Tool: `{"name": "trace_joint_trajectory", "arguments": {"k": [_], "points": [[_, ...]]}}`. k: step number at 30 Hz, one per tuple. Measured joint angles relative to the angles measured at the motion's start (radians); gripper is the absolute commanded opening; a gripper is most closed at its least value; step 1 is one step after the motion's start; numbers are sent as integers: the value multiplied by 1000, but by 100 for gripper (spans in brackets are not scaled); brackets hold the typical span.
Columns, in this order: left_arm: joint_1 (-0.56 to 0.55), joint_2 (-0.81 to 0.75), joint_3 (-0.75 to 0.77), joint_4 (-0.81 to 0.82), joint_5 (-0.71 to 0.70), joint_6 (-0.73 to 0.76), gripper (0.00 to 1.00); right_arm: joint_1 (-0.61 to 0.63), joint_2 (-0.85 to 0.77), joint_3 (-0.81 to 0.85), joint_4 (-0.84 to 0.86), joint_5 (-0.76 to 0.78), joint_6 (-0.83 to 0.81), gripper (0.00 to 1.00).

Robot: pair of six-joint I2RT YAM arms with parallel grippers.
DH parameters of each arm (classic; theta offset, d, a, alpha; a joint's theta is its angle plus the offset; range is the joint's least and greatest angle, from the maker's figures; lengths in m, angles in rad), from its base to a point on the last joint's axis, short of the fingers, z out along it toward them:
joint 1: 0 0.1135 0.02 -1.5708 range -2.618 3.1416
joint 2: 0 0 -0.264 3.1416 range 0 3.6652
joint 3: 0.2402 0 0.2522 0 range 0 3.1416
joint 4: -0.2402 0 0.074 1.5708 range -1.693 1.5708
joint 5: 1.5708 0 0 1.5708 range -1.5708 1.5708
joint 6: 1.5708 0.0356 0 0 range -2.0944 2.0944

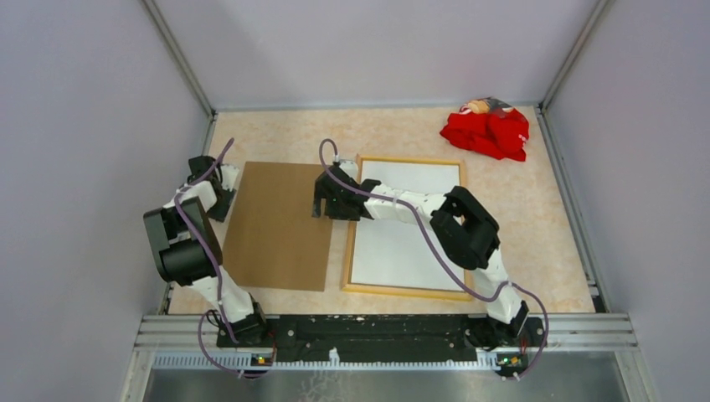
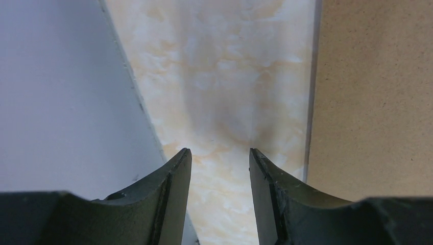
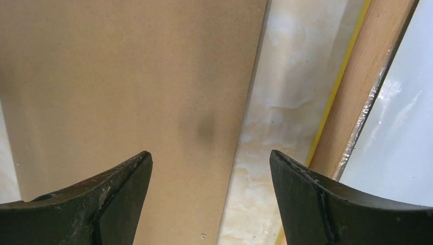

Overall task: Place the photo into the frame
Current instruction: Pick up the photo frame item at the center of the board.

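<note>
The frame (image 1: pixel 403 291) lies back-up on the table's right half, its pale wood rail (image 3: pixel 363 81) edged by a sliver of yellow. A white sheet (image 1: pixel 393 243) fills its opening, apparently the photo's plain back; no picture side shows. My right gripper (image 1: pixel 322 205) hangs open, wide, over the gap between the frame's left rail and the brown backing board (image 1: pixel 280 224). Nothing is between its fingers (image 3: pixel 122 178). My left gripper (image 1: pixel 216 186) sits by the board's far left corner, open, with bare table between its fingers (image 2: pixel 176 173).
A crumpled red cloth (image 1: pixel 487 130) lies at the back right corner. Grey walls close in the table on three sides, and the left wall (image 2: pixel 61 102) is right beside my left gripper. The board's left edge (image 2: pixel 311 102) runs just right of that gripper.
</note>
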Motion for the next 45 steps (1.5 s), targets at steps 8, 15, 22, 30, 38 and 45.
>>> {"name": "trace_joint_trajectory", "arguments": {"k": [8,15,22,30,38,45], "points": [[-2,26,-6,14,28,-30,48,0,52,37,32,-39,56,84],[-2,27,-4,10,71,-47,46,0,73,68,42,-58,126,84],[-26,27,-4,10,117,-52,44,-2,69,31,122,-89,204,83],[-25,43,17,-17,127,-51,44,-40,6,-148,343,-174,297,78],[-24,45,21,-21,136,-41,43,-54,-26,-246,481,-230,320,74],[-22,56,23,12,129,-24,44,-55,-81,-342,651,-293,343,67]]}}
